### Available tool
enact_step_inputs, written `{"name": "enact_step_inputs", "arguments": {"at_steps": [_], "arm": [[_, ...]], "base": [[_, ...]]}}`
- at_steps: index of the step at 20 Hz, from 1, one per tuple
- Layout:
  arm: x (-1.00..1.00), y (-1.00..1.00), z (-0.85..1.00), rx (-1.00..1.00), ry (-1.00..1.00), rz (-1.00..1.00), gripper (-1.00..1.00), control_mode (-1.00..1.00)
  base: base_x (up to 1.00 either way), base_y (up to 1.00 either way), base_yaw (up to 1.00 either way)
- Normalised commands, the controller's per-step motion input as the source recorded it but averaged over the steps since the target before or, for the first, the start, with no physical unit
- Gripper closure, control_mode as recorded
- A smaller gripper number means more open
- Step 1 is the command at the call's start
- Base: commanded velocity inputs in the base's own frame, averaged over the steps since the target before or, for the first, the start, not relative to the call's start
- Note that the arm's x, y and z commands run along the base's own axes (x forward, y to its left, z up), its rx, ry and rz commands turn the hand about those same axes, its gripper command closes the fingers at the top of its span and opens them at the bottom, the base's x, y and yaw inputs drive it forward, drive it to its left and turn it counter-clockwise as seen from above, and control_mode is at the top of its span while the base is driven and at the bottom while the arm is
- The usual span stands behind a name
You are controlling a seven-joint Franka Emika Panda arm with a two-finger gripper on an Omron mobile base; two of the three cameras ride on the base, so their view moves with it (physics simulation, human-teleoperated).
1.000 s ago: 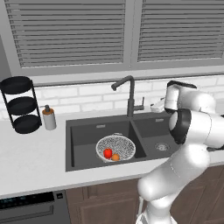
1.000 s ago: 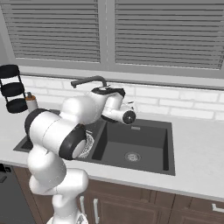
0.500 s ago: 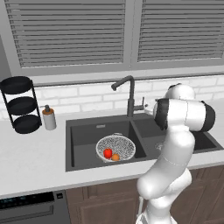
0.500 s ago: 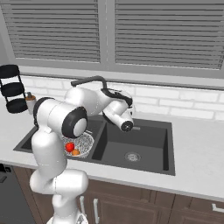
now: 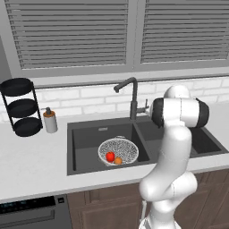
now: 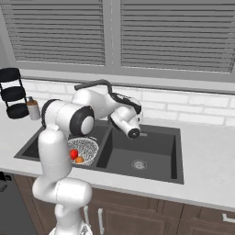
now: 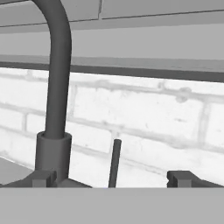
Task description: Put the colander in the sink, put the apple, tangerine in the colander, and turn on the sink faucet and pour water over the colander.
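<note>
The colander sits in the left basin of the dark sink, holding the red apple and the orange tangerine. From the right base view, colander, apple and tangerine show beside my arm. The sink faucet stands behind the divider, its spout bent left. In the hand view my gripper is open, level with the faucet base. The thin side lever stands between the fingertips with gaps on both sides.
A black three-tier rack and a white pump bottle stand on the counter left of the sink. The right basin has a round drain. A white brick backsplash and a window sill rise close behind the faucet.
The arm has swung its elbow up and over the right basin, bringing the hand in toward the faucet's lever. Colander and fruits have not moved.
</note>
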Motion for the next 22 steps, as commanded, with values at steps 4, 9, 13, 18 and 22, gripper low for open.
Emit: {"name": "enact_step_inputs", "arguments": {"at_steps": [4,9,13,18,22], "arm": [[0.50,0.00,0.00,0.04,0.00,-0.13,-1.00,-1.00],[0.40,0.00,-0.20,0.02,0.00,-0.12,-1.00,-1.00],[0.29,0.00,-0.27,0.04,0.00,-0.08,-1.00,-1.00],[0.16,0.00,-0.22,0.01,0.00,-0.05,-1.00,-1.00],[0.00,0.00,-0.03,0.00,0.00,-0.02,-1.00,-1.00]], "base": [[0.00,0.00,0.00],[0.00,0.00,0.00],[0.00,0.00,0.00],[0.00,0.00,0.00],[0.00,0.00,0.00]]}}
